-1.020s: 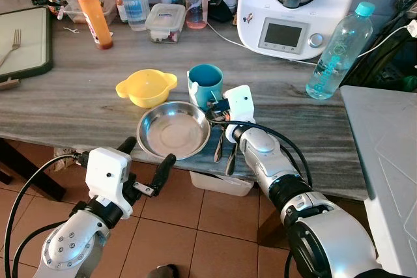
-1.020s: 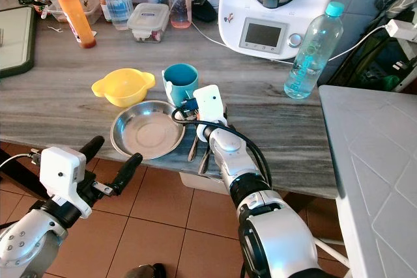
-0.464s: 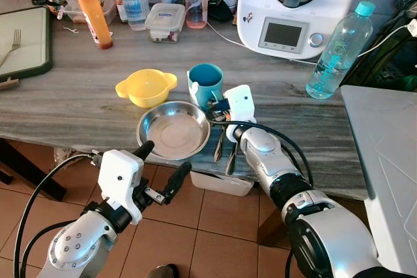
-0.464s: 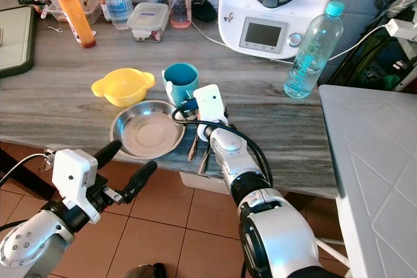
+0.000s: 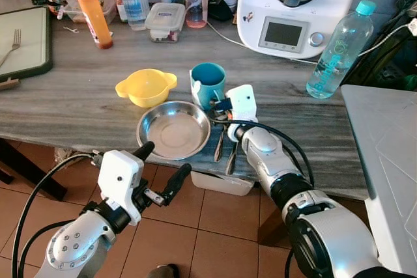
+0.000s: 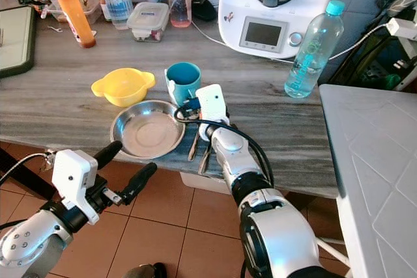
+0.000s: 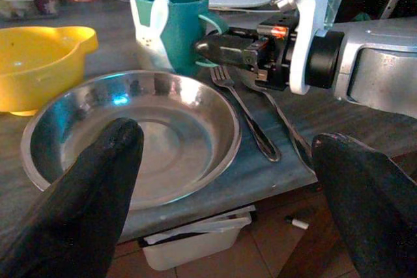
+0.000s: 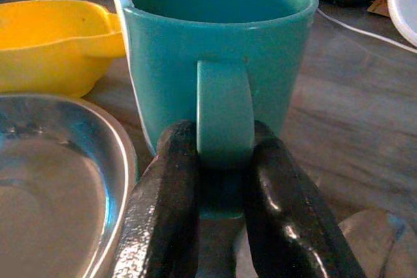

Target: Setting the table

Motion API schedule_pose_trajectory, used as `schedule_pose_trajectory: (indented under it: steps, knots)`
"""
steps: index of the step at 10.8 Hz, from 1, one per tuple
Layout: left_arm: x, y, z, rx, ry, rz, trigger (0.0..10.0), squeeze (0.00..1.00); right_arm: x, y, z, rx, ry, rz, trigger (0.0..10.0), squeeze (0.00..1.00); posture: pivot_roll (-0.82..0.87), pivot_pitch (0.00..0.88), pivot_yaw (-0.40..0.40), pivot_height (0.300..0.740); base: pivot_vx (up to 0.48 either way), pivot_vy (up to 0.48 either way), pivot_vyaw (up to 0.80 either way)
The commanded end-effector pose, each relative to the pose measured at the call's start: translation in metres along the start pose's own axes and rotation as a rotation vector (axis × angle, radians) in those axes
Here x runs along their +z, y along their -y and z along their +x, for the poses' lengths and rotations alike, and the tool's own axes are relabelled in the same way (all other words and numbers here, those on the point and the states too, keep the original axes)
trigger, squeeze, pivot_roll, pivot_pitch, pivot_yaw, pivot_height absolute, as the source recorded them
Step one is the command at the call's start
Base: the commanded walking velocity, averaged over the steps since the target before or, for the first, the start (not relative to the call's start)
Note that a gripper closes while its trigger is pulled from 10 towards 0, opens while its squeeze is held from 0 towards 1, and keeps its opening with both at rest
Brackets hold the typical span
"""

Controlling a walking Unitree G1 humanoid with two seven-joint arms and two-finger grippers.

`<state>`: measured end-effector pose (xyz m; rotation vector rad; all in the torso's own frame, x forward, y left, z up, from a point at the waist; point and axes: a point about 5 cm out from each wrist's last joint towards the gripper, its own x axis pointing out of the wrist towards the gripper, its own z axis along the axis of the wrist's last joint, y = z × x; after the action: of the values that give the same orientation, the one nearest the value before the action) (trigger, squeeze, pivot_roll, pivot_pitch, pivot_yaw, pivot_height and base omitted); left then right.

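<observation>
Upright teal mug beside steel plate and yellow bowl; fork alongside plate.

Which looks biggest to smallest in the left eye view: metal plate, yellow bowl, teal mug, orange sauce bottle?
1. metal plate
2. yellow bowl
3. teal mug and orange sauce bottle: look alike in overall size; the bottle stands farther back, so no ranking.

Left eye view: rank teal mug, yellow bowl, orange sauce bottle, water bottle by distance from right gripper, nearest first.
1. Teal mug: its handle is pinched in the right gripper.
2. Yellow bowl: to the mug's left, near the steel plate.
3. Water bottle: far right, by the wall.
4. Orange sauce bottle: back left.
</observation>
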<state>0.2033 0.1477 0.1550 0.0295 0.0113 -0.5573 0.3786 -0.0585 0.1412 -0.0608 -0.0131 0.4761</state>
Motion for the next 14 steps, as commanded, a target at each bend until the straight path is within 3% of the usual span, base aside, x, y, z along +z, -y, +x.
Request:
schedule_pose_trajectory:
  steps: [1, 2, 3, 4, 5, 9, 10, 11, 12, 13, 14]
  knots:
    - [-0.0007, -0.0011, -0.0013, 0.002, -0.013, 0.000, 10.0, 0.00, 0.0076, -0.0015, 0.0035, 0.011, 0.024, 0.004, 10.0, 1.00, 0.24, 0.148, -0.004, 0.740, 0.000, 0.000, 0.00]
    - [-0.0007, -0.0011, -0.0008, 0.004, -0.012, 0.001, 10.0, 0.00, 0.0078, -0.0011, 0.0037, 0.008, 0.021, -0.003, 10.0, 1.00, 0.24, 0.147, -0.004, 0.740, 0.000, 0.000, 0.00]
    - [-0.0008, -0.0011, -0.0004, 0.006, -0.012, 0.001, 10.0, 0.00, 0.0075, -0.0012, 0.0037, 0.007, 0.021, 0.001, 10.0, 0.00, 0.24, 0.148, -0.005, 0.740, 0.000, 0.000, 0.00]
    - [-0.0011, -0.0013, -0.0003, 0.009, -0.012, 0.002, 10.0, 0.00, 0.0057, -0.0033, 0.0035, 0.013, 0.013, 0.002, 10.0, 0.00, 0.24, 0.147, -0.004, 0.740, 0.000, 0.000, 0.00]
    - [-0.0014, -0.0013, -0.0004, 0.011, -0.013, 0.001, 10.0, 0.00, 0.0058, -0.0040, 0.0035, 0.017, 0.019, 0.014, 10.0, 1.00, 0.24, 0.147, -0.004, 0.740, 0.000, 0.000, 0.00]
    - [-0.0022, -0.0017, 0.0008, 0.015, -0.013, 0.003, 10.0, 0.00, 0.0057, -0.0083, 0.0043, 0.041, 0.015, 0.006, 10.0, 1.00, 0.24, 0.141, -0.006, 0.740, 0.000, 0.000, 0.00]
    - [-0.0023, -0.0018, 0.0012, 0.018, -0.012, 0.002, 10.0, 0.00, 0.0054, -0.0081, 0.0045, 0.040, 0.010, 0.001, 10.0, 0.46, 0.24, 0.139, -0.006, 0.740, 0.000, 0.000, 0.00]
    - [-0.0026, -0.0016, 0.0014, 0.019, -0.012, 0.002, 10.0, 0.00, 0.0061, -0.0078, 0.0044, 0.041, 0.017, 0.007, 0.0, 0.00, 0.24, 0.137, -0.007, 0.740, 0.000, 0.000, 0.00]
    - [-0.0029, -0.0016, 0.0015, 0.019, -0.011, 0.002, 10.0, 0.00, 0.0056, -0.0077, 0.0045, 0.040, 0.011, 0.006, 0.0, 0.00, 0.24, 0.136, -0.008, 0.740, 0.000, 0.000, 0.00]
    - [-0.0034, -0.0014, 0.0015, 0.019, -0.011, 0.003, 10.0, 0.00, 0.0052, -0.0076, 0.0044, 0.040, 0.008, 0.003, 3.0, 0.00, 0.24, 0.135, -0.008, 0.740, 0.000, 0.000, 0.00]
    - [-0.0043, -0.0015, 0.0018, 0.020, -0.011, 0.003, 10.0, 0.00, 0.0051, -0.0075, 0.0045, 0.041, 0.004, -0.005, 10.0, 0.00, 0.24, 0.134, -0.009, 0.740, 0.000, 0.000, 0.00]
